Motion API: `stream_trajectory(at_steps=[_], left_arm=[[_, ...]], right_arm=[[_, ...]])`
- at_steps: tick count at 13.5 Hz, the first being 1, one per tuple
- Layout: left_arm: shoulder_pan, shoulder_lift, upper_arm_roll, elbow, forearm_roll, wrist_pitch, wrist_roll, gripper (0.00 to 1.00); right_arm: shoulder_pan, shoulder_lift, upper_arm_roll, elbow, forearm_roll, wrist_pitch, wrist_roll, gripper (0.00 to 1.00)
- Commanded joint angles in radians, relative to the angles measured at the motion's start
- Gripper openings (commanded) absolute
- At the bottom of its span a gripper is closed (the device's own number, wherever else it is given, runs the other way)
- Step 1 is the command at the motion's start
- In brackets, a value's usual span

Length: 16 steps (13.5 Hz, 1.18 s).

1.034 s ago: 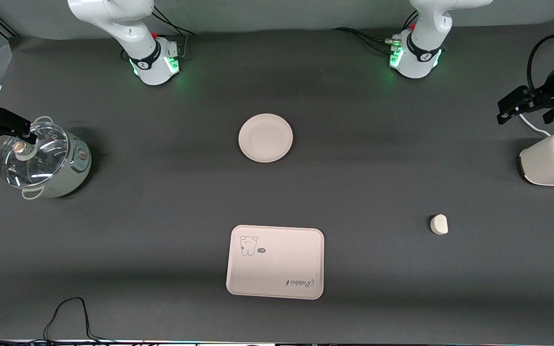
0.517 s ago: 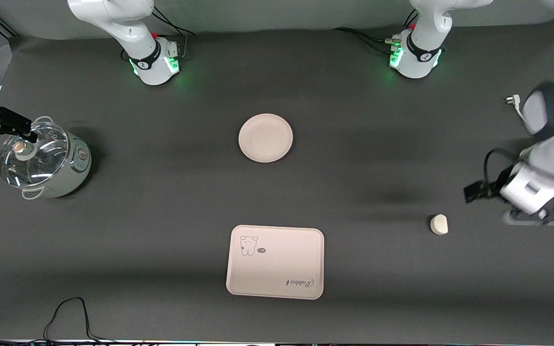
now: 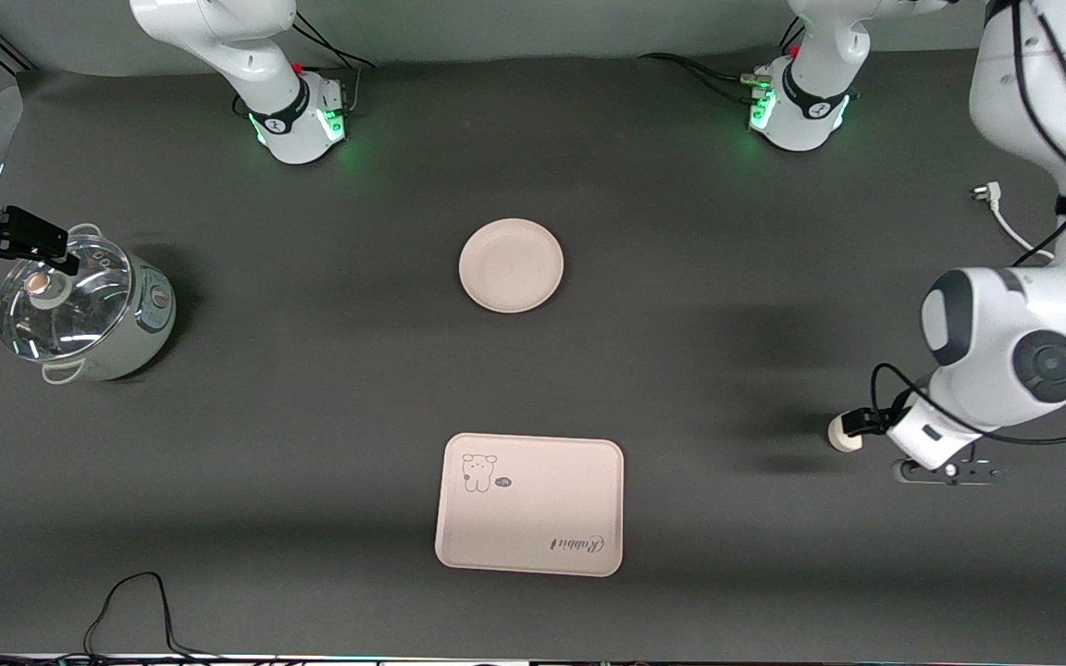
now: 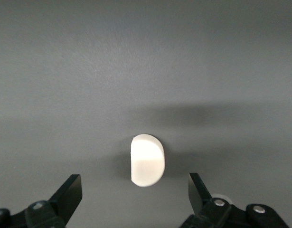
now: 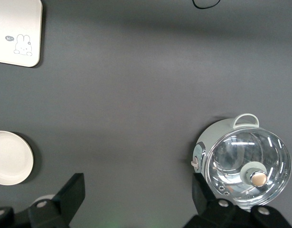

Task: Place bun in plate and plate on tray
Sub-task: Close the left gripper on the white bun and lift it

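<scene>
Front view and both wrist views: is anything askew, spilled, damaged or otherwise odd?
Nothing stands out. The plate and tray lie flat and bare, the bun sits whole on the table, and the left gripper hangs open over it. The right gripper waits open above the lidded pot.

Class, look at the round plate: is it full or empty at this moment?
Empty. The plate shows only its bare cream surface; the bun lies on the table by the left gripper.

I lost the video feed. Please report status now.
Left gripper open, over bun. Right gripper open, waiting above pot. Plate empty, tray bare. Nothing in the way.
</scene>
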Motion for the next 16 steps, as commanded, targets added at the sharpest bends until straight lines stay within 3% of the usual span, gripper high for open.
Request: stream_trajectory(at_steps=[1,2,3,5,7,8,9,10,12,14,15,16], left_arm=[[-0.005,0.047,0.005,0.025,0.042,0.016,0.013,1.00],[-0.005,0.053,0.005,0.025,0.044,0.016,0.016,1.00],[-0.006,0.053,0.005,0.025,0.044,0.017,0.013,0.90],[-0.008,0.055,0.005,0.025,0.044,0.017,0.013,0.53],[-0.008,0.055,0.005,0.023,0.044,0.017,0.013,0.34],[-0.005,0.055,0.005,0.023,0.044,0.016,0.013,0.29],[-0.003,0.055,0.005,0.023,0.044,0.017,0.013,0.26],[-0.003,0.055,0.005,0.023,0.045,0.017,0.013,0.26],[-0.006,0.057,0.005,0.023,0.044,0.019,0.013,0.30],[-0.011,0.075,0.005,0.022,0.045,0.055,0.013,1.00],[-0.011,0.083,0.005,0.019,0.045,0.072,0.013,1.00],[-0.011,0.087,0.005,0.010,0.045,0.086,0.013,1.00]], right_arm=[[0.007,0.011,-0.003,0.018,0.015,-0.006,-0.019,1.00],[0.020,0.012,-0.003,0.018,0.013,-0.006,-0.019,1.00],[0.034,0.015,-0.003,0.018,0.009,-0.006,-0.019,1.00],[0.036,0.018,-0.003,0.018,0.012,-0.006,-0.019,1.00],[0.036,0.029,-0.003,0.018,0.016,-0.006,-0.019,0.97],[0.037,0.032,-0.003,0.021,0.015,-0.004,-0.019,0.78],[0.036,0.032,-0.003,0.019,0.016,-0.001,-0.019,0.32],[0.036,0.031,-0.003,0.018,0.018,0.004,-0.017,0.00],[0.039,0.029,-0.003,0.018,0.018,0.001,0.030,0.00],[0.039,0.031,-0.003,0.016,0.018,0.001,0.037,0.00],[0.042,0.031,-0.003,0.018,0.018,0.001,0.040,0.00],[0.053,0.032,-0.003,0.016,0.018,0.001,0.041,0.39]])
